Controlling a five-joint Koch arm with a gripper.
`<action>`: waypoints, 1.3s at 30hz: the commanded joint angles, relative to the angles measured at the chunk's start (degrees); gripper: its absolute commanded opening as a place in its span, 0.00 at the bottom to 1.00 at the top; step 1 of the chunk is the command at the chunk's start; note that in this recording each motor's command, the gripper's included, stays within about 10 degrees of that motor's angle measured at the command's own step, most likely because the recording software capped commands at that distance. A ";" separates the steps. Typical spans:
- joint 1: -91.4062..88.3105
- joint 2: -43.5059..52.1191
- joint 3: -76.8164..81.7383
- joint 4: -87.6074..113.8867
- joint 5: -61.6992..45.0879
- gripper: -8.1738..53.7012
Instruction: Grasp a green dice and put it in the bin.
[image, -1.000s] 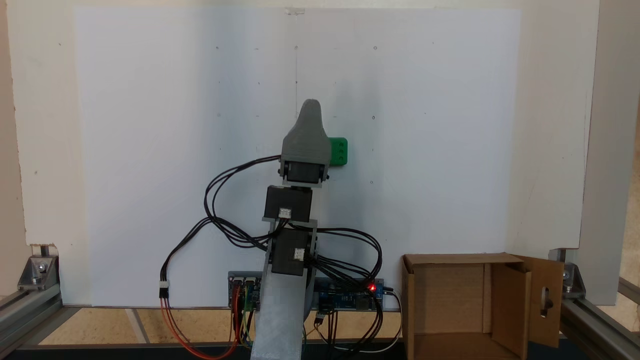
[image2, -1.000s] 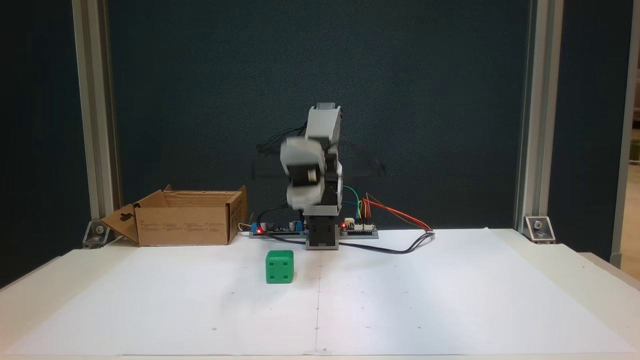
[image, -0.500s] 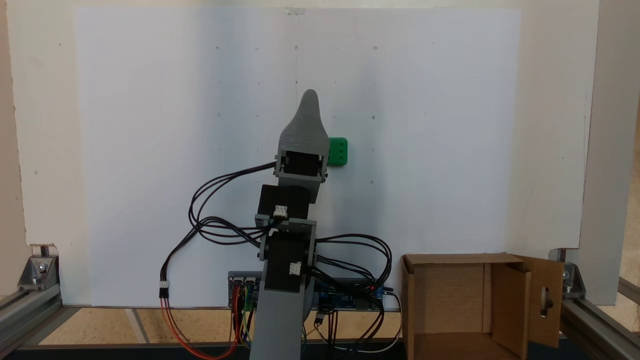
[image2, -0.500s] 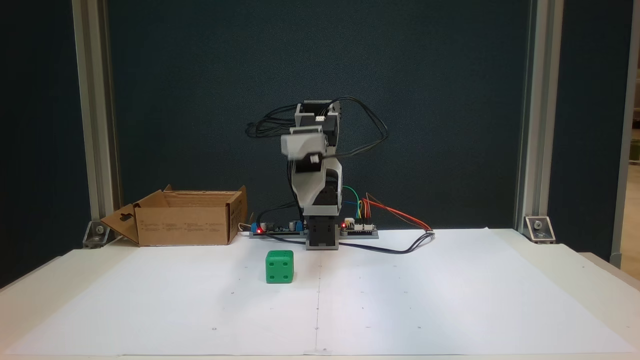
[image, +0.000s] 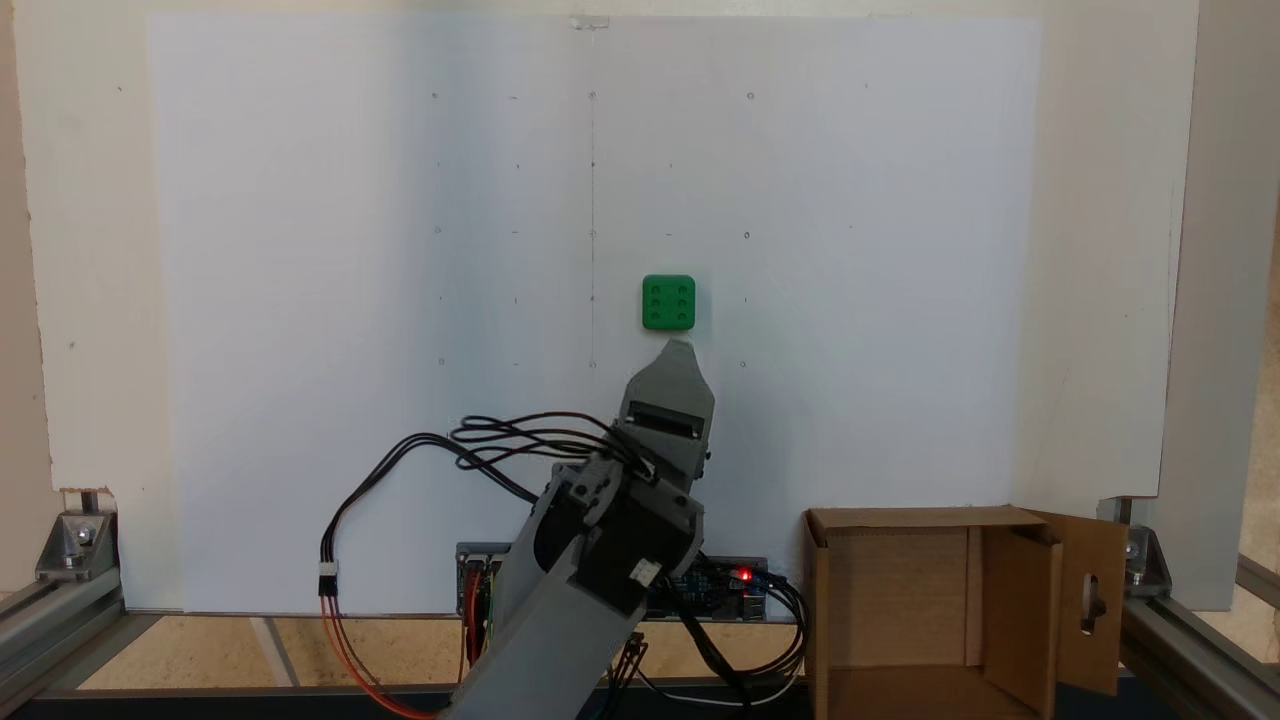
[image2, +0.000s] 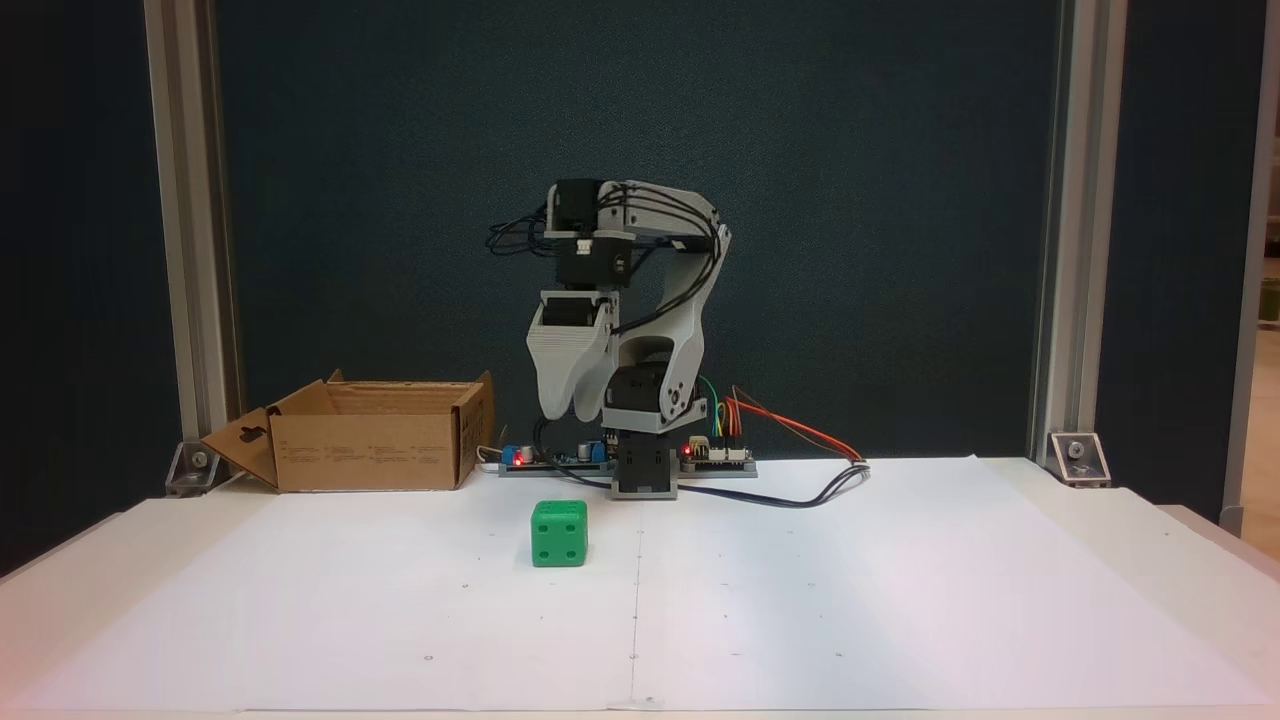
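Now: gripper (image2: 567, 413) open, empty, raised | green dice (image2: 559, 533) on paper | bin (image2: 372, 462) apart.

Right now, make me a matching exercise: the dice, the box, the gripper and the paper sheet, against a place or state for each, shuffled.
Things:
1. green dice
2. bin
3. gripper
4. white paper sheet

Descriptions:
A. covers the tabletop
B. hangs above the table, holding nothing
C. sits on the paper, six pips facing up
D. stands beside the arm's base, empty, flaps open

Pairs: 1-C, 2-D, 3-B, 4-A
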 joint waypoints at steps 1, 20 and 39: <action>2.11 -2.20 -6.06 9.30 -8.35 0.91; -6.24 -16.00 -15.91 -2.37 -5.54 0.91; -12.13 -23.73 -15.56 -5.27 -0.18 0.90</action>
